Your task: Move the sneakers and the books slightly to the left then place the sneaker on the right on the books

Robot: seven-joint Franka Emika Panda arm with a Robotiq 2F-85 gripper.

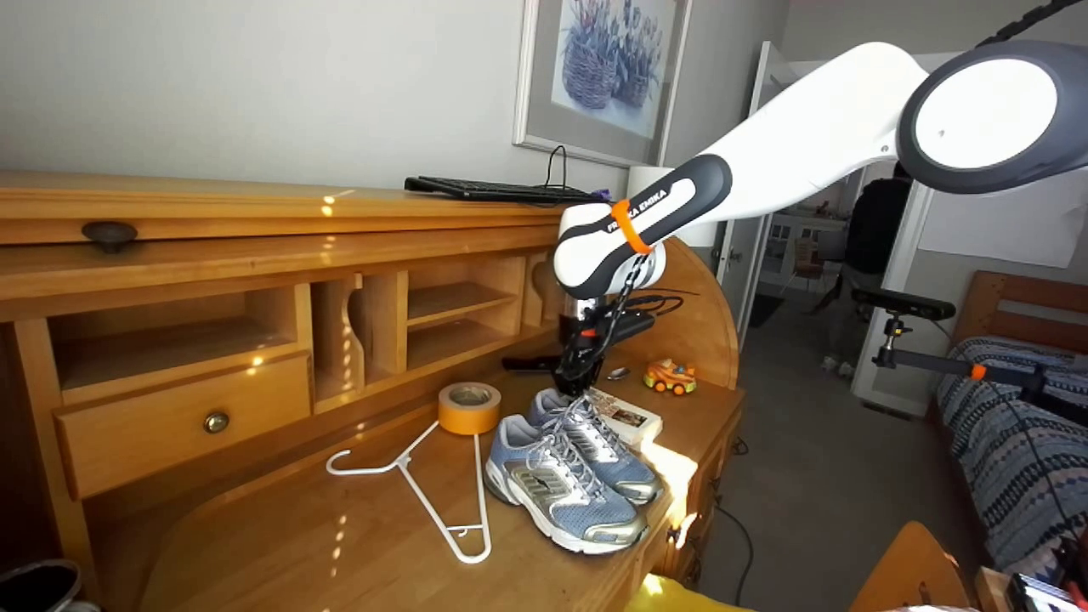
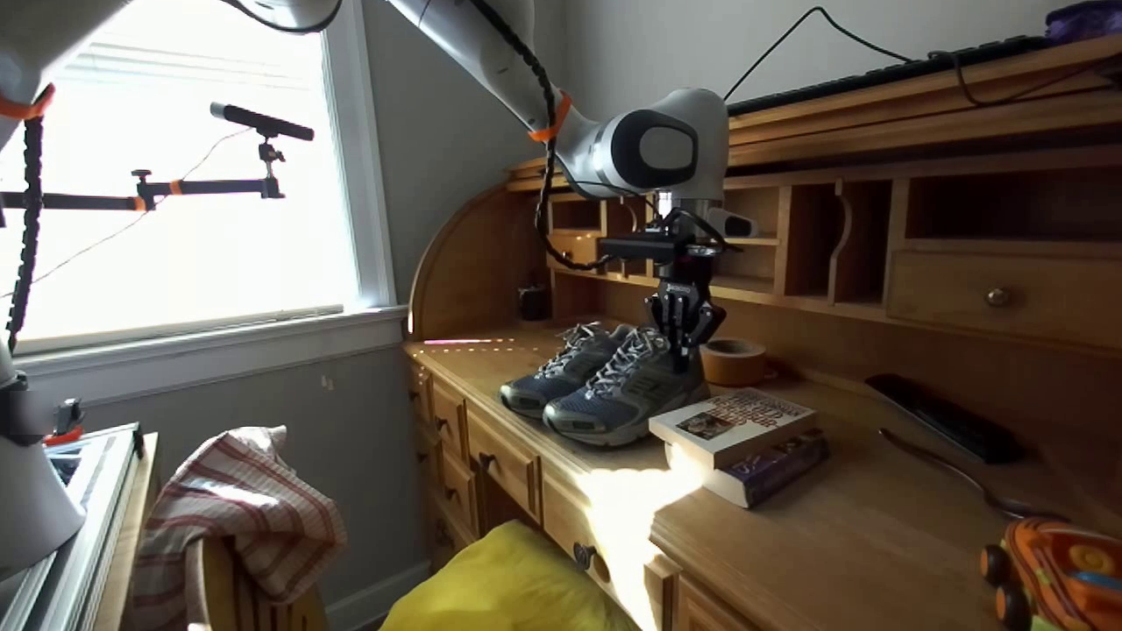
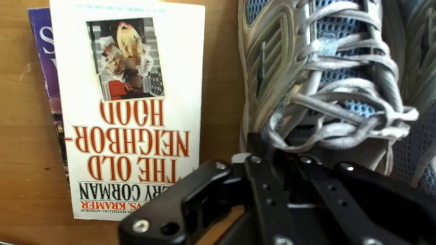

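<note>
The gripper (image 2: 682, 356) is nearly closed, pinching the collar of one sneaker (image 2: 624, 396). A second sneaker (image 2: 561, 375) stands alongside; both point their toes at the front edge of the desk (image 1: 255, 552). Just beside the held one lie two books (image 2: 738, 424), white on purple. Toward the back edge, one tape roll (image 1: 469, 418) hides a corner of one white hanger (image 1: 474, 558); one toy car (image 1: 670, 376) stands by the curved side.

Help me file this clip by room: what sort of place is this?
Most likely a bedroom in someone's home, perhaps used for study as well. An exterior view shows a bed, a large wooden desk and a hanging framed picture.
</note>
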